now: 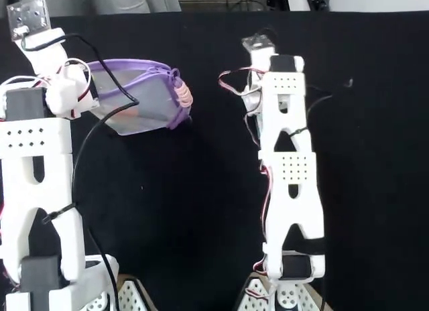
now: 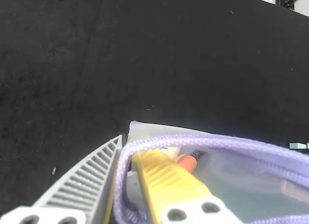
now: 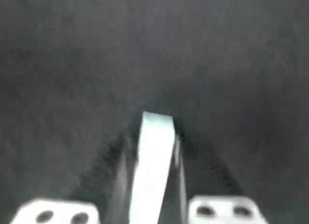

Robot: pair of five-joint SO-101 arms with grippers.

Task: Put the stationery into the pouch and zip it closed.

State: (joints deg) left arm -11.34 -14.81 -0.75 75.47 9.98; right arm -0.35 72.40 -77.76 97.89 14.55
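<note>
A clear pouch (image 1: 144, 103) with a purple zip edge hangs tilted above the black table at the back left. My left gripper (image 1: 94, 96) is shut on its left end. In the left wrist view the purple zip edge (image 2: 145, 144) runs between the grey finger (image 2: 91, 173) and the yellow finger (image 2: 166, 178) of the left gripper (image 2: 126, 149). An orange item (image 2: 186, 160) lies inside the pouch (image 2: 241, 171). A pink coiled piece (image 1: 182, 93) sits at the pouch's right end. My right gripper (image 1: 258, 46) is at the back centre, apart from the pouch. Its fingers (image 3: 157, 137) stand a little apart around a white block, blurred.
Black cloth (image 1: 174, 210) covers the table between the two arms. Both arm bases stand at the near edge. Cables (image 1: 100, 123) loop from the left arm across the pouch's left side.
</note>
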